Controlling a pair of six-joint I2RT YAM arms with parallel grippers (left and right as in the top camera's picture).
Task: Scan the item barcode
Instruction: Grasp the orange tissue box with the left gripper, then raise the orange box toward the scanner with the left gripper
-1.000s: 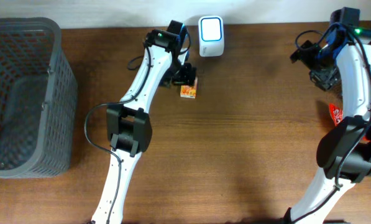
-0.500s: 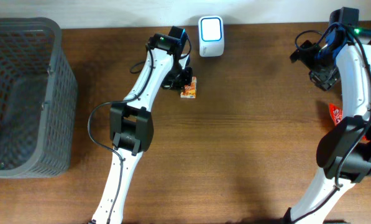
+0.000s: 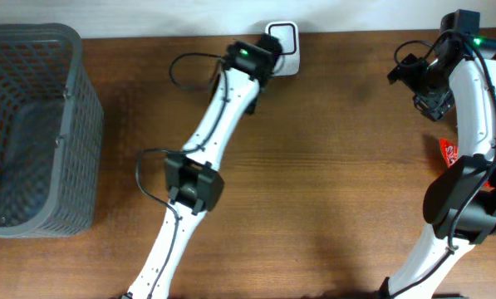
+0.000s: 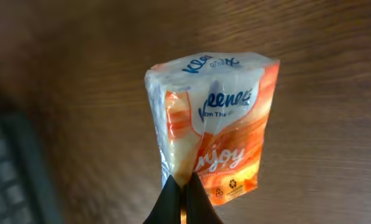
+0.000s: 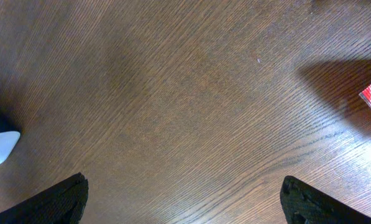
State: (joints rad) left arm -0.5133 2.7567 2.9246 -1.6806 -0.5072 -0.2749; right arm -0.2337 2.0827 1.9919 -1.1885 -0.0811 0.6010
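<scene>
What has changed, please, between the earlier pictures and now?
The left gripper shut on the tissue pack, picked it up and moved it a little to the left. The right gripper stayed open and in place. The basket and red packet did not move.

On the bench, the basket sits far left of the scanner; the packet lies right of the scanner, farther forward.
</scene>
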